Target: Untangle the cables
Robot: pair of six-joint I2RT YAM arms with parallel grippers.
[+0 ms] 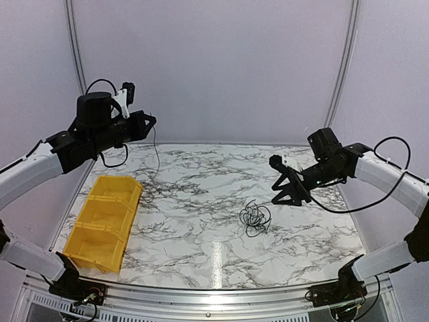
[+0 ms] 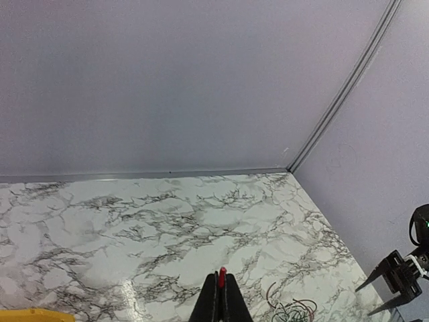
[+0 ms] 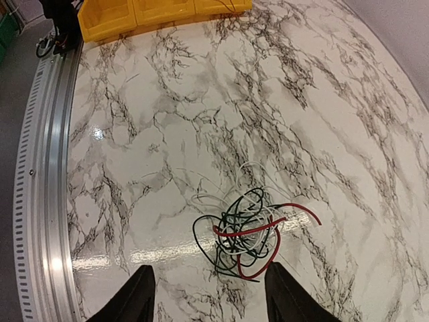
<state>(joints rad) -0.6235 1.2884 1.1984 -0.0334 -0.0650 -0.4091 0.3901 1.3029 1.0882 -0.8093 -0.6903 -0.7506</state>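
**Inspector:** Surface and enclosure?

**Assessor:** The table (image 1: 201, 251) has a glossy white marble pattern veined in grey, with glare toward its near edge. A ribbed metal rail (image 1: 214, 295) runs along that edge. Plain pale walls (image 1: 214, 67) close the far side and both flanks, with metal strips at the far corners. A yellow bin (image 1: 104, 221), divided into compartments, sits along the left edge toward the near corner.

**Inspector:** Location of the cables?

**Assessor:** The cables (image 3: 244, 235) lie in one loose knot on the table, slightly right of centre, about midway between the far and near edges. The right wrist view shows red, dark green and white strands looped through one another. From above they read only as dark.

**Inspector:** Grippers?

**Assessor:** The right gripper (image 3: 211, 302) hangs above the table just beside the knot, on its far right side. Its fingers are spread with nothing between them, clear of the wires. The left gripper (image 1: 149, 123) is raised high over the far left corner, jaws pressed together.

**Inspector:** Items not verifiable?

**Assessor:** A small red tip (image 2: 221, 272) shows at the closed left fingertips, and what it is cannot be determined. In the top view a thin dark strand (image 1: 157, 157) drops from that gripper toward the table. It is gripped. The left wrist view cuts the knot off at its lower edge, and the right wrist view cuts the bin off at its upper edge.
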